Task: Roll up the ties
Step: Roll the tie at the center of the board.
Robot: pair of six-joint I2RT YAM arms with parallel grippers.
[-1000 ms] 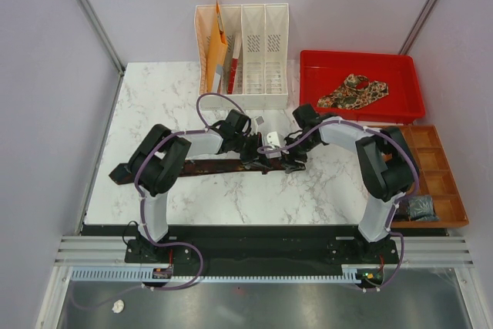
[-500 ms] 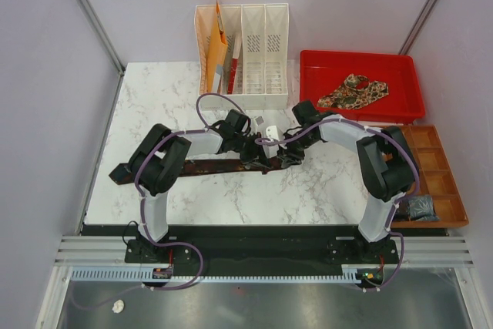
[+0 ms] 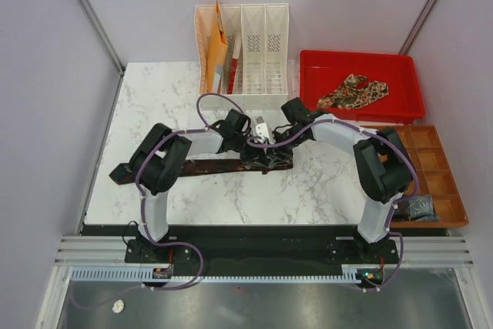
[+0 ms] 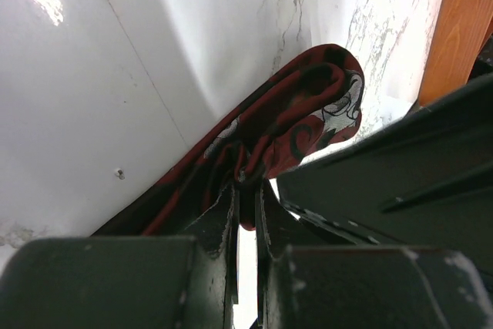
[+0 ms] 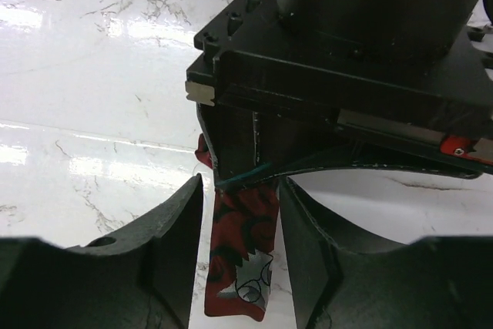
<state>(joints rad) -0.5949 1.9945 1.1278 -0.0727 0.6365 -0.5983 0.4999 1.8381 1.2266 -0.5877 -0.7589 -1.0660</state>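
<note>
One pinch, one straddle: clamps the left end effector [image 4: 246, 190] shut on a fold of the dark maroon tie [image 3: 212, 165], rest of the strip lying flat leftward across the table [image 3: 154, 98]. Flanks the tie's end with the right end effector [image 5: 239, 198], fingers [image 5: 169, 252] apart on either side — squeezing or just beside it, cannot tell. Shows the paisley tie [image 3: 354, 90] bunched in the red tray [image 3: 397, 75], well apart.

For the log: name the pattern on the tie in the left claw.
The tie is red with black swirls; left wrist view shows it best.
</note>
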